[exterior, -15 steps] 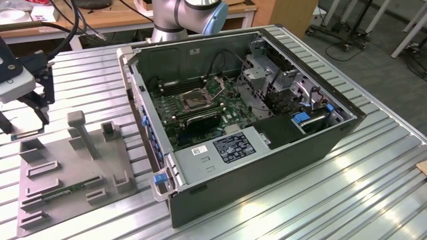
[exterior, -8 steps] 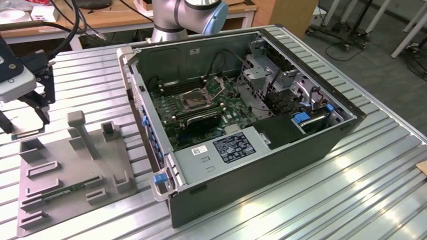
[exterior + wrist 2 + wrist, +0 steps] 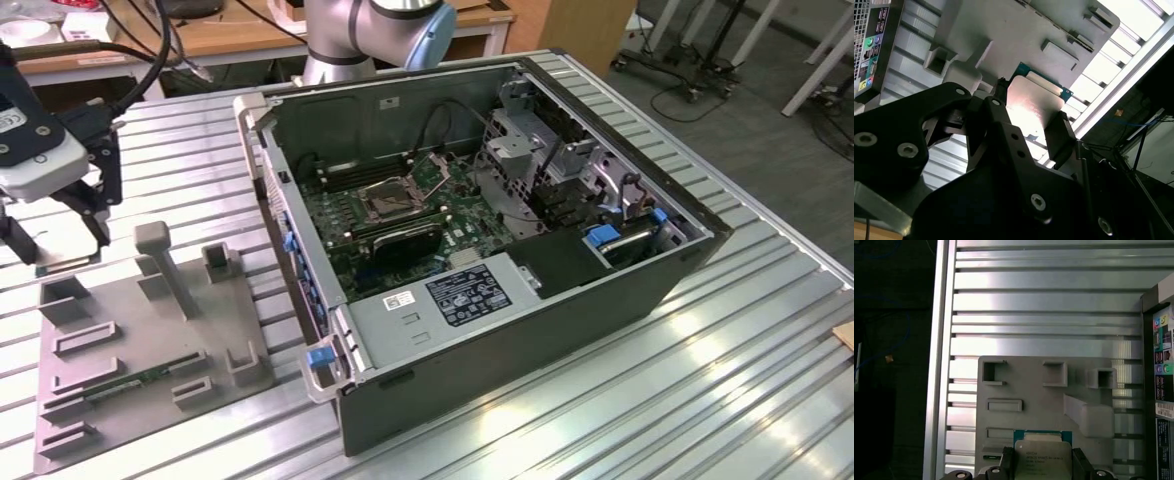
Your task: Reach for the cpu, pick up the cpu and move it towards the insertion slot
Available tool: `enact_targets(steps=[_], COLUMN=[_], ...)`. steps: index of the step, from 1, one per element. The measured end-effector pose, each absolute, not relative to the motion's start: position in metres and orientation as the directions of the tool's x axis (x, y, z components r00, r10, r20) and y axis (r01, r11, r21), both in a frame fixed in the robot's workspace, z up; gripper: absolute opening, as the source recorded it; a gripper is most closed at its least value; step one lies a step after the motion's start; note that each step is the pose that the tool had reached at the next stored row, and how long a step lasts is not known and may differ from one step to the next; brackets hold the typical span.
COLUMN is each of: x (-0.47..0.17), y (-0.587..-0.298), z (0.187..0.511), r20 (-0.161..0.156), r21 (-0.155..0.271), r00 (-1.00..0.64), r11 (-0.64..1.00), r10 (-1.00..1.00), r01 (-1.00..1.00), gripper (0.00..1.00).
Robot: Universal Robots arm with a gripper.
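Where the black fingers [image 3: 1056, 132] come down they bracket the cpu [image 3: 1043, 455] — one on each of two opposite edges. In both wrist views they look closed against its green rim, so I judge it gripped. Whether it is clear of the grey fixture plate [image 3: 147, 340] I cannot tell; it sits low at the plate's corner on the exterior view's left, silvery top up. From there the insertion slot [image 3: 395, 200] lies well off toward the exterior view's right, inside the open computer case [image 3: 534, 340] on the ribbed desk [image 3: 747, 330]. Between the two stand the case's near wall [image 3: 274, 200] and the plate's upright posts [image 3: 155, 255] — both, I judge, would block a straight, level path.
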State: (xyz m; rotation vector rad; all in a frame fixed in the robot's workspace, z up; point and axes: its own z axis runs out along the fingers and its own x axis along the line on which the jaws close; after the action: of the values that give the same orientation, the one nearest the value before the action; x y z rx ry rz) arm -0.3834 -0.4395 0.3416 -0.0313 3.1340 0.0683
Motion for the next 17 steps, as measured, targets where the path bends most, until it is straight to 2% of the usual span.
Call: enact_targets(steps=[17], x=[-0.367], y=[-0.439], z=[0.342], r20=[-0.007], r21=[0.043], r00=[-1.000], r11=[0.999], r10=[-0.020], r01=[-0.020], gripper=[0.54])
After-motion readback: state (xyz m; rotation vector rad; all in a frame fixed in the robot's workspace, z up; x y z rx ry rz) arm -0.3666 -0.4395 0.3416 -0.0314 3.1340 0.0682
